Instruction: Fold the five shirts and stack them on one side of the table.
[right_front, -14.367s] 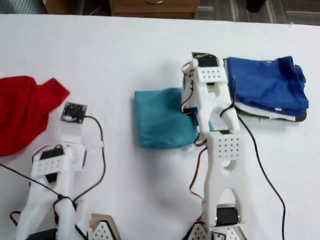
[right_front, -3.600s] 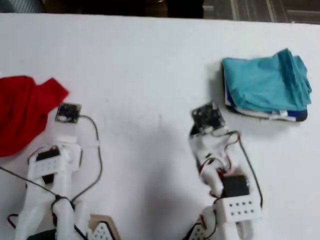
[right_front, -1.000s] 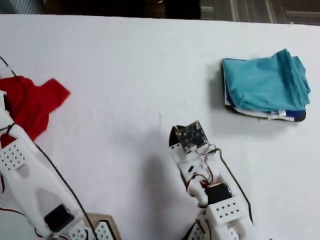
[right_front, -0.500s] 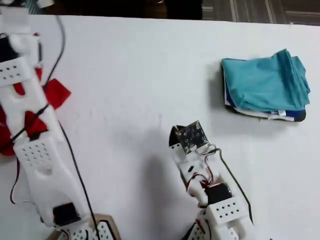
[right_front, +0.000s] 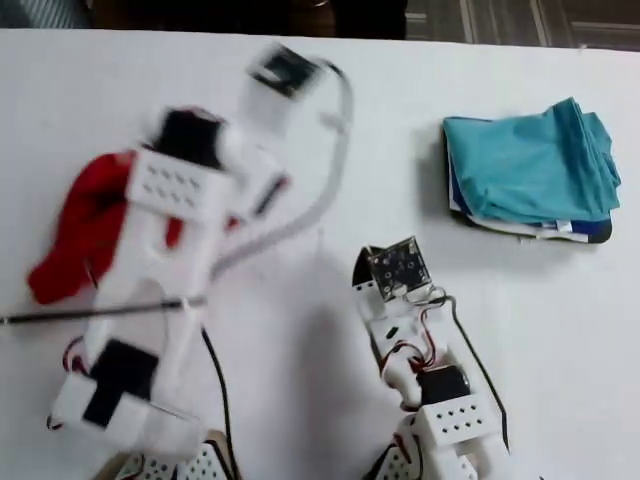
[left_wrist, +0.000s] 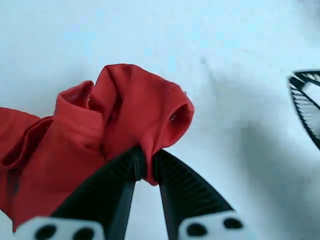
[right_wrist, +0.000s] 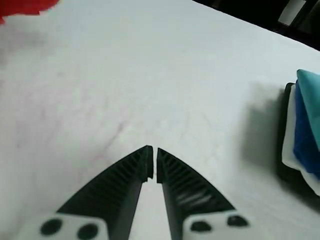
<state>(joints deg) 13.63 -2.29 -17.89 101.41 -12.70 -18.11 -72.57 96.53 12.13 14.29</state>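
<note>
Now left gripper (left_wrist: 145, 167) jaws pinching red shirt (left_wrist: 115, 115), its rest cut off, right gripper (right_wrist: 151, 162) jaws pressed together, folded stack (right_wrist: 305, 125) ahead half cut off

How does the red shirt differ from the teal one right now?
The red shirt is crumpled; the teal shirt is folded. The red shirt is pinched in the left gripper; nothing grips the teal shirt. The red shirt is on its own, while the teal shirt tops the stack. Both are plain, single-colour shirts.
</note>
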